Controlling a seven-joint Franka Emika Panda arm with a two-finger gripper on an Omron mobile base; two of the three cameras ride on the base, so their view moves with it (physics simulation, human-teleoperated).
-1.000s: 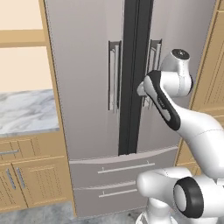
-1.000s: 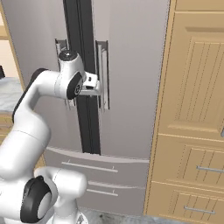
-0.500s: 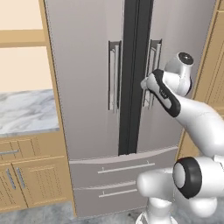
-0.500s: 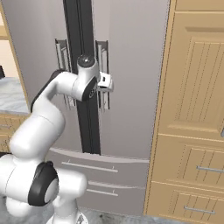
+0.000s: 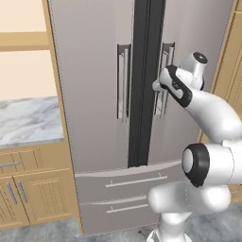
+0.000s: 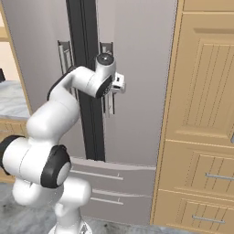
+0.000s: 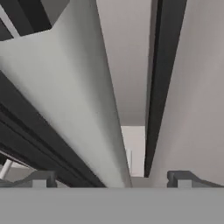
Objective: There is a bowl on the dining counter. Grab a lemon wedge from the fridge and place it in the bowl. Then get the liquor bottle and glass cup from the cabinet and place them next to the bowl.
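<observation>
Pincer (image 7: 111, 177) spread wide around the right-hand bar handle (image 7: 74, 96) of the fridge (image 5: 94, 94), nothing pinched.

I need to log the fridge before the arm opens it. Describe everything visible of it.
The fridge is a tall grey steel French-door unit, both doors shut, with a dark centre strip, two vertical bar handles and two drawers below with slim horizontal pulls. It stands between light wood cabinets. The open tool sits at the right door's handle, the bar between its fingertips, not yet clamped.
</observation>
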